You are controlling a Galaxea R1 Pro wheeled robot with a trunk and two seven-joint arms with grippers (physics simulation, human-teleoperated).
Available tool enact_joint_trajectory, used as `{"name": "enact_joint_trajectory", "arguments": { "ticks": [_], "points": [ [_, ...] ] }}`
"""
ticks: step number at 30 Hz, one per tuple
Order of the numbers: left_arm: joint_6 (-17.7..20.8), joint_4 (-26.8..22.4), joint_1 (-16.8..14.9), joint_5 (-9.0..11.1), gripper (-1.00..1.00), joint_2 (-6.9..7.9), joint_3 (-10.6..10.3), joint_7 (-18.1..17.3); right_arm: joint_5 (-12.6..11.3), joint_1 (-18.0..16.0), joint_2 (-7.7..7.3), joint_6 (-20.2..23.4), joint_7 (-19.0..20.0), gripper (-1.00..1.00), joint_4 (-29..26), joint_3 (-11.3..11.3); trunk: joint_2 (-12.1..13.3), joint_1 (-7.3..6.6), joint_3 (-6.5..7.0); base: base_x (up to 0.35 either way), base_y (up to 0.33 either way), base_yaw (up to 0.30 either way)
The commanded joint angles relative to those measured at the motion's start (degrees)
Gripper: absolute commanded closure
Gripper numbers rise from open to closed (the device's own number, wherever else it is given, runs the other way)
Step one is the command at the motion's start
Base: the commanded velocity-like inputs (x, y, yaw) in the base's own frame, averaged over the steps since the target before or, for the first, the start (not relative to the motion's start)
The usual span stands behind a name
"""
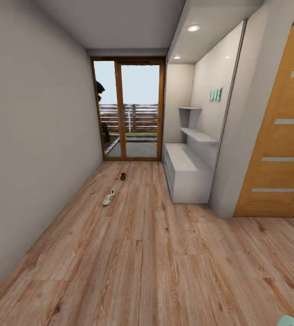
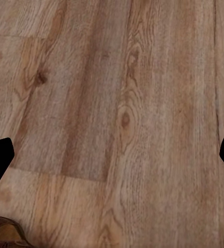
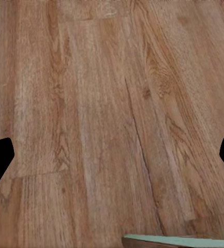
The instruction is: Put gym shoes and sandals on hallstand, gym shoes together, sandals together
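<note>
A gym shoe (image 1: 109,197) lies alone on the corridor floor (image 1: 147,253), a brown sandal (image 1: 123,176) farther on toward the glass door (image 1: 129,108). The pale grey hallstand (image 1: 187,174) stands against the right wall, beside a wooden door (image 1: 278,136). Both hands (image 2: 112,155) (image 3: 112,155) hang wide open over bare planks, holding nothing.
</note>
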Motion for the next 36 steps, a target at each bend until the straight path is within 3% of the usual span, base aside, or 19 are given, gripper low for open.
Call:
{"name": "enact_joint_trajectory", "arguments": {
  "ticks": [1,36],
  "points": [
    [-0.19,0.05,-0.04,-0.05,-1.00,-0.01,0.13,0.01,-0.59,-0.03,-0.03,-0.21,-0.02,-1.00,0.04,0.12,-0.03,0.01,-0.06,0.149,-0.002,0.002],
    [-0.19,0.05,-0.04,-0.05,-1.00,-0.04,0.13,0.01,-0.55,-0.03,0.00,-0.21,-0.02,-1.00,0.05,0.20,-0.03,0.01,-0.06,0.318,0.079,0.000]
  ]
}}
